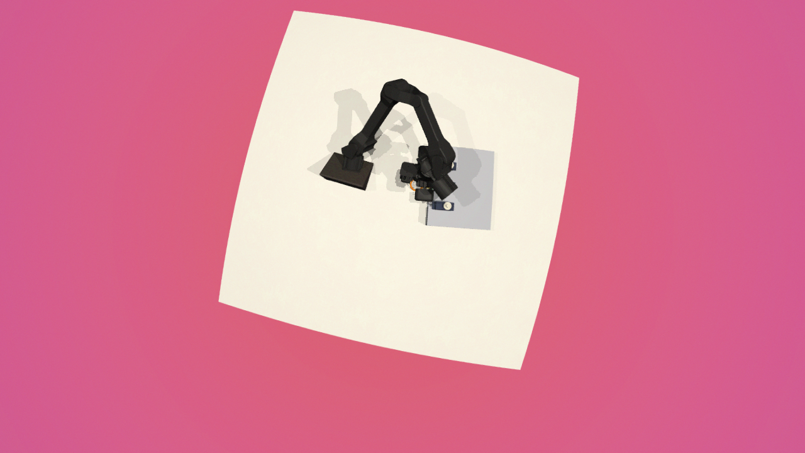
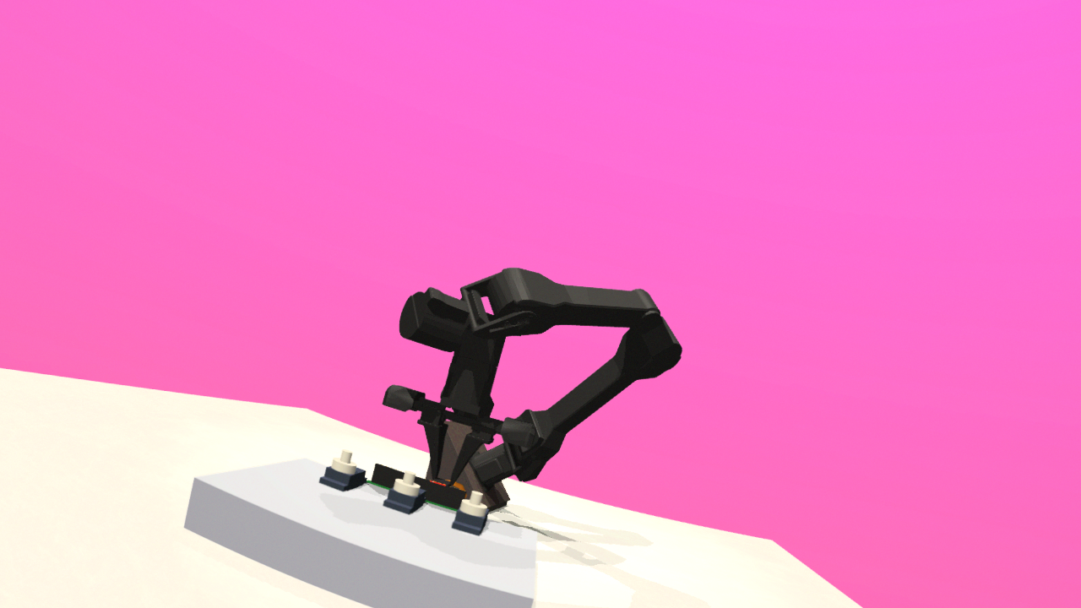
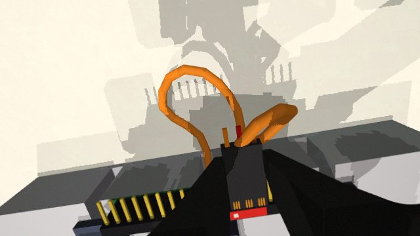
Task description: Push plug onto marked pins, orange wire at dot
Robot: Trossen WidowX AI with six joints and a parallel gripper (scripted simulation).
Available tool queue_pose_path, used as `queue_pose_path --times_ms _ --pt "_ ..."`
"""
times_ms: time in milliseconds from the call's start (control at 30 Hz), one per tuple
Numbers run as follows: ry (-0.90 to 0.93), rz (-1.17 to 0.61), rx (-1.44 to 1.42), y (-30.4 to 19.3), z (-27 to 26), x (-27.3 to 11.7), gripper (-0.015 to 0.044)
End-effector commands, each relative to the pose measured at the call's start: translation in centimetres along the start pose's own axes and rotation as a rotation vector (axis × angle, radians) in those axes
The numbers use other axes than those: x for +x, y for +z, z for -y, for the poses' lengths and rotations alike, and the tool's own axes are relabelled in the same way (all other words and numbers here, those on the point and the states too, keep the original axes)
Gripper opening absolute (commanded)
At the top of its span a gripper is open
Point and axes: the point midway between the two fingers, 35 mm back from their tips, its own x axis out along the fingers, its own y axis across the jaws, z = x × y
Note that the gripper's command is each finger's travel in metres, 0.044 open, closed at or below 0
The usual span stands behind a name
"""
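Fingers (image 1: 423,184) (image 2: 446,480): ours, gripping the black plug (image 3: 244,174)
Marked pins: may bend if we release before full seating
Orange lead (image 1: 413,185) (image 2: 458,485) (image 3: 164,92): could tug our plug askew

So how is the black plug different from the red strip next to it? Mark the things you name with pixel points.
The black plug (image 3: 245,174) is long; the red strip (image 3: 251,214) is short and thin. The plug has wires at its far end; the strip carries a pale dot instead. The plug sits between the jaws, the strip just beyond its tip.
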Motion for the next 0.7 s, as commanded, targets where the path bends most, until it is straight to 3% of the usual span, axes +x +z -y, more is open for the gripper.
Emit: queue_pose_path --times_ms 0,233,467,667 --pt "-0.001 -0.01 -0.007 -0.1 -0.1 0.3 0.0079" --pt "0.0 -0.01 -0.007 -0.2 -0.2 -0.3 0.0262" --pt "0.0 -0.009 -0.006 -0.1 -0.2 -5.7 0.044" --pt "0.0 -0.009 -0.006 -0.1 -0.2 -5.7 0.044"
